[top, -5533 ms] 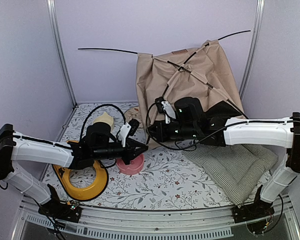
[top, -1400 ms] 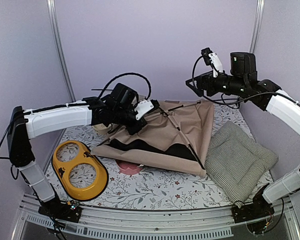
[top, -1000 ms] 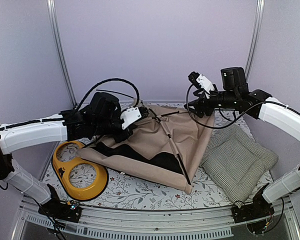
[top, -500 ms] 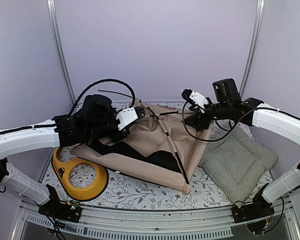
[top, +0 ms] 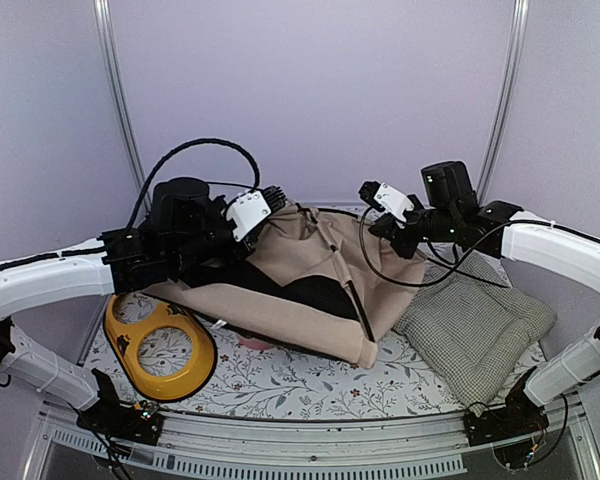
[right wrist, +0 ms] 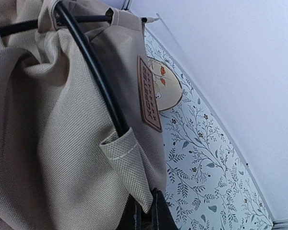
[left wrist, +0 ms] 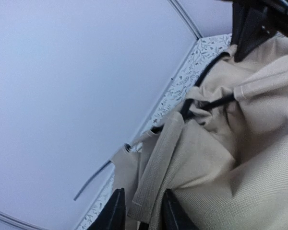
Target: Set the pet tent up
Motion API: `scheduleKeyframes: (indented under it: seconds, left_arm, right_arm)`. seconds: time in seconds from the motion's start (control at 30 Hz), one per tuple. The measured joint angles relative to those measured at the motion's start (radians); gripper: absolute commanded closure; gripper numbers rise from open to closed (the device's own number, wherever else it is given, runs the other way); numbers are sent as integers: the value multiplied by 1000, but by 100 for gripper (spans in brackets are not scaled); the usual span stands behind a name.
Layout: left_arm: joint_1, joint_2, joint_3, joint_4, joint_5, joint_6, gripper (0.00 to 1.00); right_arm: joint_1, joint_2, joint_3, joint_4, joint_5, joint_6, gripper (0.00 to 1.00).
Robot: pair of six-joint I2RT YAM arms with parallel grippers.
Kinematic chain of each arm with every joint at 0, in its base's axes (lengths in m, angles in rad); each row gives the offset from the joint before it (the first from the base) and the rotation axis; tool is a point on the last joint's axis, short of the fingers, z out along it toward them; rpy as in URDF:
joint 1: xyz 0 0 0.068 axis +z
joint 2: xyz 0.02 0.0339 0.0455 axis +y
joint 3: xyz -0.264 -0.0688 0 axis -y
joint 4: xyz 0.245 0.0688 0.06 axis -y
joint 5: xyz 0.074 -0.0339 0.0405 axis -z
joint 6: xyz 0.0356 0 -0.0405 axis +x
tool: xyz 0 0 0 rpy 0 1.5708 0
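While beneath lilac walls (top: pixel 310 90), floral tabletop (top: pixel 320 385).

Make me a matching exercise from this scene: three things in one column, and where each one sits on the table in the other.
Things:
1. pet tent
2. cushion
3. yellow two-hole stand

Places:
A. right side
B. left side, towards the near edge
C. middle, held up by the grippers

Pairs: 1-C; 2-A; 3-B
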State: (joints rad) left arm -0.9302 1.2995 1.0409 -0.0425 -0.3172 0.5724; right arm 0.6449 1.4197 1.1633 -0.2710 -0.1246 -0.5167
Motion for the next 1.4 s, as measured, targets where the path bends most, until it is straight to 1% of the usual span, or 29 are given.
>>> scheduleKeyframes:
  seconds: [0.03,0.07,0.17,0.3,0.43,0.57,0.73,0.87,0.97,1.1,1.3,1.4]
  left_arm:
    - [0,0,9,28,-8,-2,58]
    - [0,0,21,53,-12,-7,48]
    - [-3,3,72,106,-14,-31,25]
    - [-7,21,205,140,-8,-112,8]
    - [-11,20,325,164,32,-196,6]
    - [-17,0,402,179,109,-287,6]
    - [-43,-61,418,193,225,-387,6]
    - [-59,-115,415,208,294,-452,6]
    - [-67,-164,378,225,333,-493,7]
    - [-80,-224,289,241,343,-544,8]
    - [-84,-287,48,296,325,-657,10]
    - [-85,-277,-21,311,320,-711,10]
  right_arm:
    - [9,0,-7,2,16,-5,100]
    - [14,0,-11,4,30,-7,100]
    - [40,0,-16,36,87,-5,100]
    - [81,0,-13,93,196,12,100]
    - [113,20,35,122,304,37,100]
    - [122,74,120,161,426,61,100]
    - [123,133,191,224,583,49,100]
    - [120,177,266,264,678,25,100]
    - [120,214,352,280,719,6,100]
    - [120,266,483,285,749,-9,100]
    - [120,346,682,273,771,-21,100]
    - [120,364,733,268,785,-23,100]
